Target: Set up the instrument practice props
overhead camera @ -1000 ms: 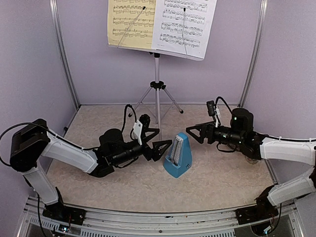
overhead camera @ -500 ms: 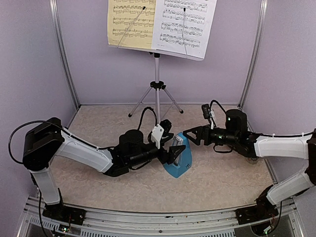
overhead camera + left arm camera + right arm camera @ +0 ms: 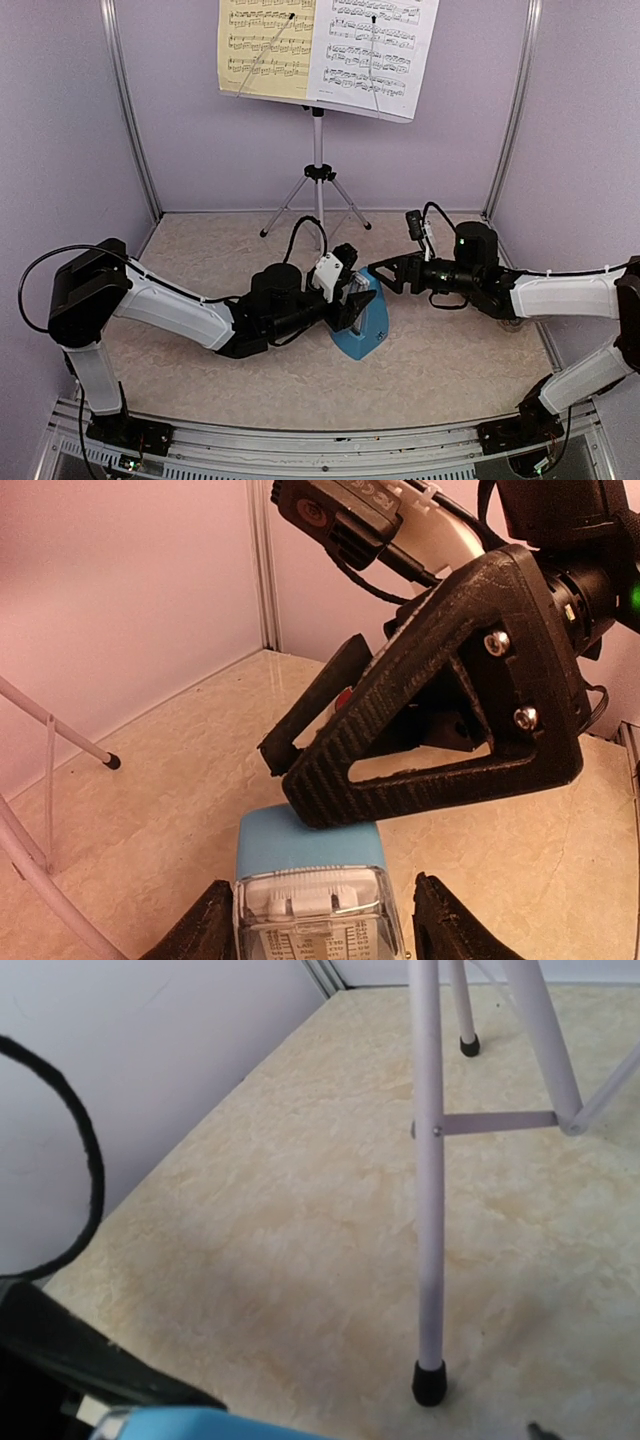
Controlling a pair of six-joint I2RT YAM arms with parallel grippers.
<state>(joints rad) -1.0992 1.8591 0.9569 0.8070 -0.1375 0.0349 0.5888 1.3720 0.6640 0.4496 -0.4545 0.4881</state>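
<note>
The silver tripod music stand (image 3: pixel 318 190) stands at the back centre, with the yellow sheet (image 3: pixel 265 45) and the white sheet (image 3: pixel 375 50) side by side on its desk. The blue pyramid metronome (image 3: pixel 370 325) stands upright on the floor in front of it. My left gripper (image 3: pixel 352 300) is open, and its fingers straddle the metronome (image 3: pixel 310 850) near the top, with a small gap on the right side. My right gripper (image 3: pixel 378 275) is open just behind the metronome, and one fingertip (image 3: pixel 310 805) is at its top edge. The right wrist view shows only the metronome's top (image 3: pixel 200 1425).
Lilac walls with metal corner posts (image 3: pixel 130 110) close in the beige floor on three sides. A tripod leg (image 3: pixel 428 1210) with a black foot stands just beyond my right gripper. Another leg (image 3: pixel 50 730) shows at the left of the left wrist view.
My left arm has reached right and brought its open fingers around the metronome. My right gripper has moved left, up to the metronome's top. The metronome has stayed in place.
</note>
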